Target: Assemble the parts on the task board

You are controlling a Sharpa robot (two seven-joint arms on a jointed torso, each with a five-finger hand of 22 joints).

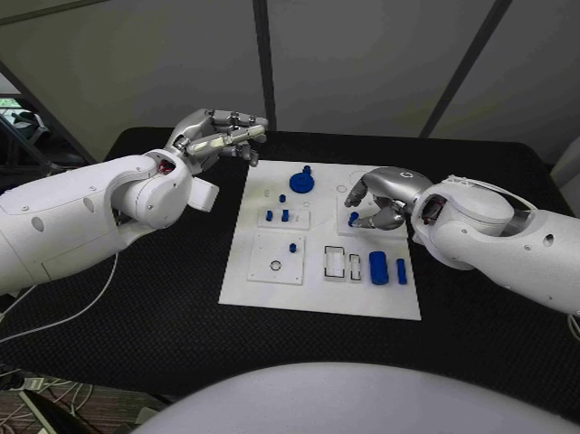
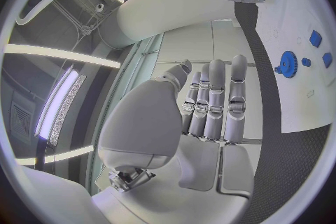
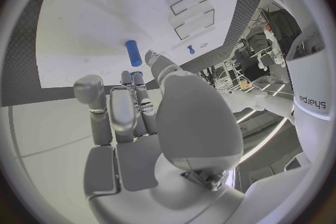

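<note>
The white task board [image 1: 318, 289] lies mid-table. On it stand a blue gear [image 1: 301, 183], small blue pegs [image 1: 286, 215] and two blue cylinders [image 1: 378, 268] near its right edge. My right hand [image 1: 381, 194] hovers over the board's far right part with its fingers bent down. A short blue peg [image 3: 133, 52] lies on the board just beyond the fingertips [image 3: 137, 79], and the thumb's tip is right beside it. My left hand [image 1: 218, 136] is raised off the board's far left corner, fingers straight and side by side, holding nothing. The left wrist view shows the gear [image 2: 288, 61].
Empty rectangular recesses [image 1: 334, 262] sit beside the cylinders, and a square inset with a round hole [image 1: 277, 266] lies at the board's near left. Black table [image 1: 133, 316] surrounds the board on all sides. A white cable [image 1: 68, 312] runs off the table's left edge.
</note>
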